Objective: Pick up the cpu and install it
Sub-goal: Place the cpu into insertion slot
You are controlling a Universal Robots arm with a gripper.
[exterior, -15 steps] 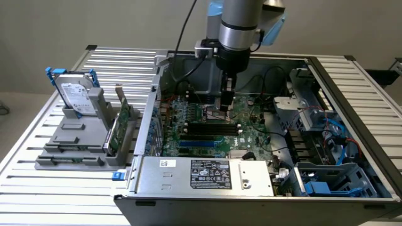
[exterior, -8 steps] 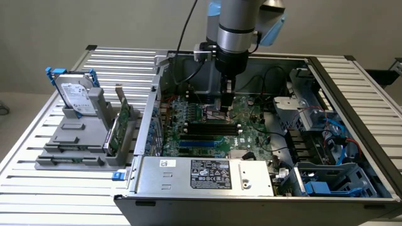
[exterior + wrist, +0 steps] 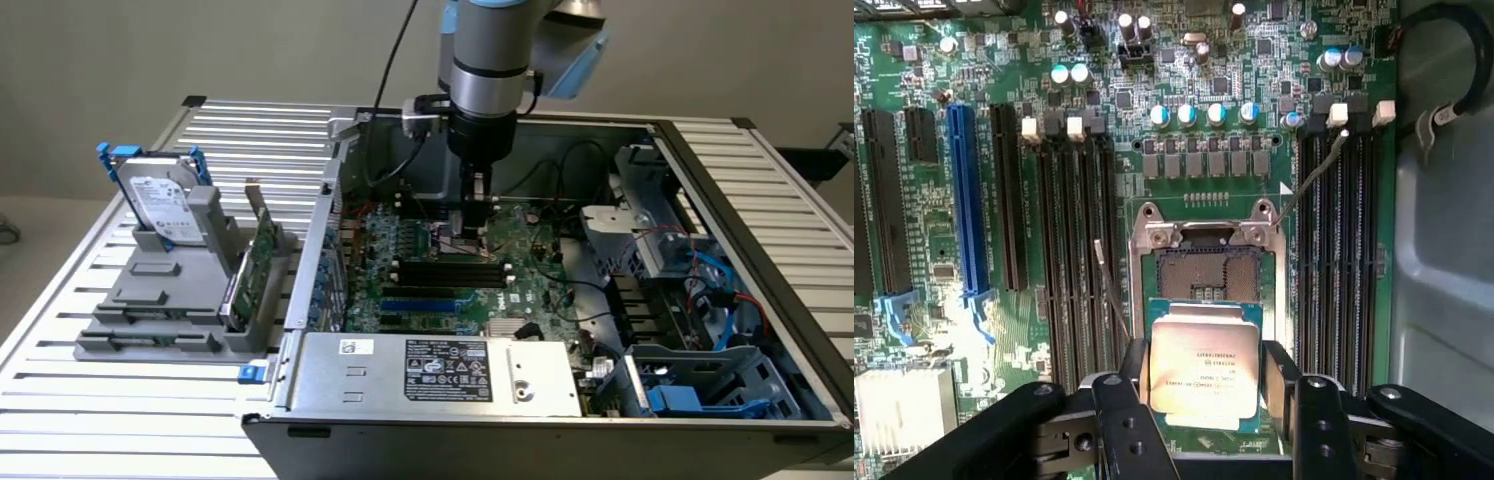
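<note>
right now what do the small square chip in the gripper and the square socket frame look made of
Small square silvery-beige cpu, gripped by the black gripper: matte metal lid with faint print, on a green, board-like rim. Square silver socket frame: bare shiny metal, probably steel, judging by its glints and bent edges.

arm upright | gripper pointing down | jaws clamped (on cpu)
</note>
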